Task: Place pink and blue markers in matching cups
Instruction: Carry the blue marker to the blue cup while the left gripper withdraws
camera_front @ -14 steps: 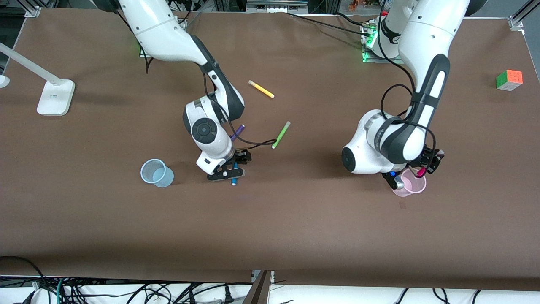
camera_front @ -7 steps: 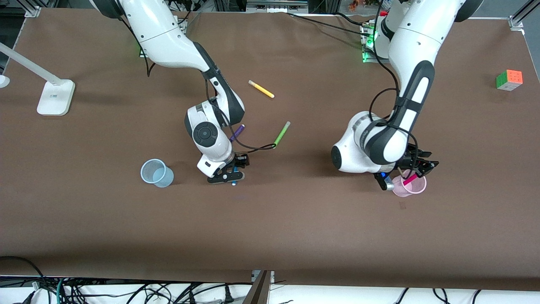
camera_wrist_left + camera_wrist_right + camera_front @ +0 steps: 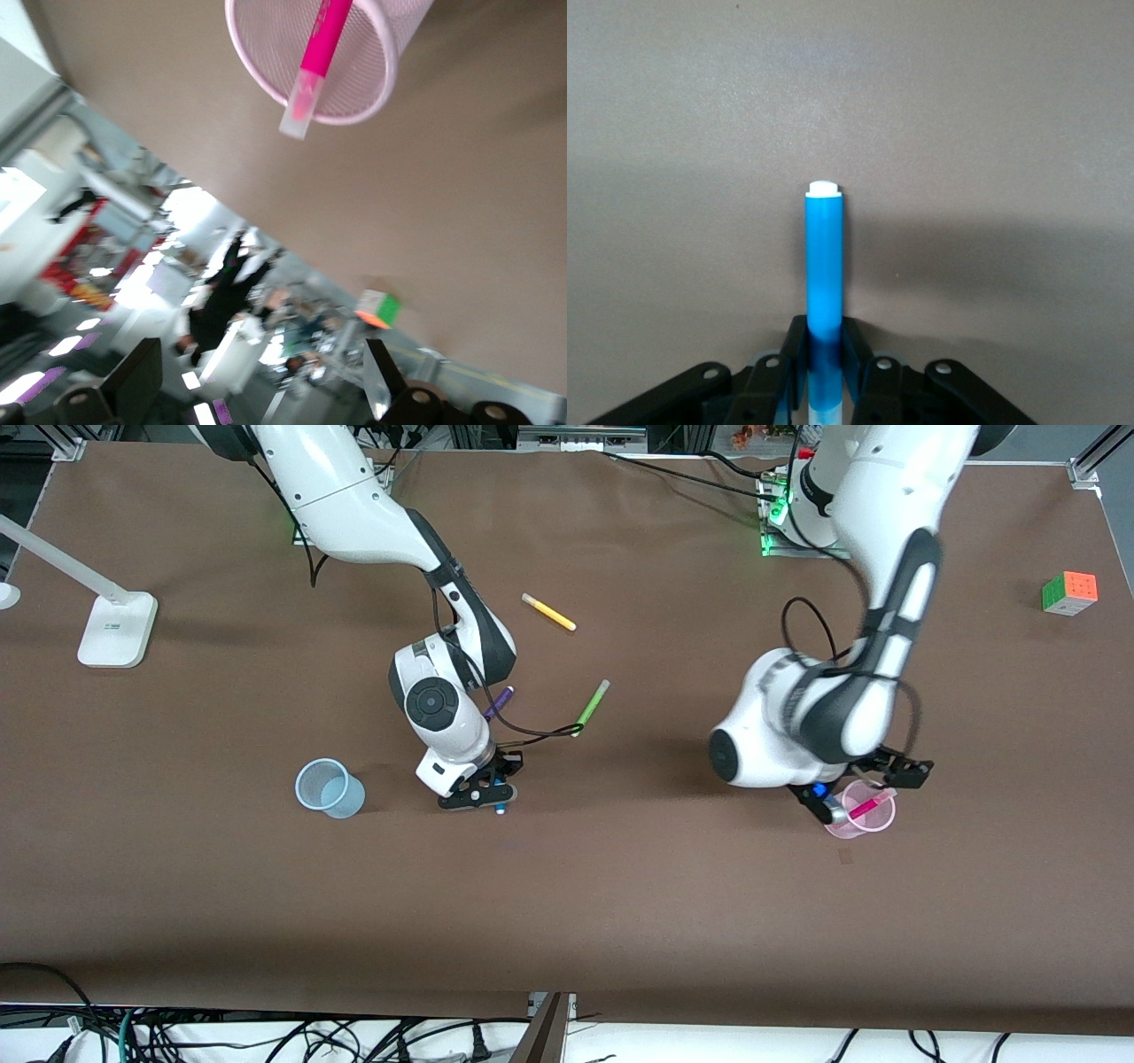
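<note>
Your two arms: glossy white shells with black joint bands and small dark screw dots along the upper links. The right arm (image 3: pixel 372 505) has a round black disc cap on its wrist housing; the left arm (image 3: pixel 886 531) has a smaller one. Thin black cables loop loosely off both forearms. You have black two-finger grippers: right gripper (image 3: pixel 483 790) with silver screw heads on its linkage, left gripper (image 3: pixel 864 784) likewise black.
</note>
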### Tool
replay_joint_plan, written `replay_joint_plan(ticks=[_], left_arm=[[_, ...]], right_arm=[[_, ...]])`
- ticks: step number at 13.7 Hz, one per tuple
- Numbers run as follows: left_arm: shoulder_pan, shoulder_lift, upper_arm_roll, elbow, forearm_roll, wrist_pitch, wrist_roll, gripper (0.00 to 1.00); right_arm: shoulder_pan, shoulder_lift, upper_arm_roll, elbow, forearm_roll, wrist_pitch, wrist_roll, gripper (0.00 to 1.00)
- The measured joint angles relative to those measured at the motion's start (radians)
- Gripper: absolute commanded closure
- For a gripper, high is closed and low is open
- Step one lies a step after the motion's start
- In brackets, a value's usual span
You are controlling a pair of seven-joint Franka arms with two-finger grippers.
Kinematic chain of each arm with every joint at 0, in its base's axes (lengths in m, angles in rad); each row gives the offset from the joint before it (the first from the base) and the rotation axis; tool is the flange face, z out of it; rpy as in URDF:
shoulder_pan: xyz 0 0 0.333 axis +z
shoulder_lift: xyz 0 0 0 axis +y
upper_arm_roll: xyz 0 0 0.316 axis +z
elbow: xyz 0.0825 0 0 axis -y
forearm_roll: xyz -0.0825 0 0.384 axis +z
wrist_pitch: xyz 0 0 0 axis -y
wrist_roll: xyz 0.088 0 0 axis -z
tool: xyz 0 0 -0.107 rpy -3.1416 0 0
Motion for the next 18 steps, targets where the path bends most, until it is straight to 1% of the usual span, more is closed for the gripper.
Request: replay_joint_plan(ticks=[2,3,6,9,10,12,15,16,18], left_arm=[[0.086,-0.08,0.003,0.029,-0.177,0.0,0.001,0.0],[0.139,-0.112,0.003,0.041,-0.26,0.0,0.002,0.0],[0.273,-0.188,0.003,0.057,-0.495,0.001,0.004,0.0],[0.348,-0.26,0.002,0.063,-0.706,0.0,-0.001,0.0],[0.356,-0.286,0.001,0.064,-0.746,0.0,-0.016,0.0],[0.355,-0.339,-0.011,0.064,-0.792,0.0,-0.103,0.0],[0.336,-0.415,-0.019,0.062,-0.811,0.02,-0.191,0.0],[0.319,-0.445,-0.009,0.059,-0.811,0.053,-0.202,0.0],[0.268,-0.507,0.041,0.035,-0.811,0.138,-0.206,0.0]], right_arm=[[-0.001,-0.008,-0.006,0.015,0.0,-0.015,0.0,1.0],[-0.002,-0.022,-0.012,0.025,0.0,-0.05,0.0,1.0],[-0.013,-0.111,-0.038,0.04,0.0,-0.204,-0.001,1.0],[-0.069,-0.205,-0.052,0.04,0.0,-0.382,-0.011,1.0],[-0.1,-0.228,-0.053,0.04,0.0,-0.438,-0.027,1.0],[-0.163,-0.253,-0.055,0.038,0.019,-0.524,-0.052,1.0],[-0.265,-0.254,-0.057,0.036,0.092,-0.603,-0.088,1.0],[-0.295,-0.254,-0.057,0.036,0.12,-0.63,-0.1,1.0],[-0.344,-0.25,-0.057,0.036,0.178,-0.677,-0.105,1.0]])
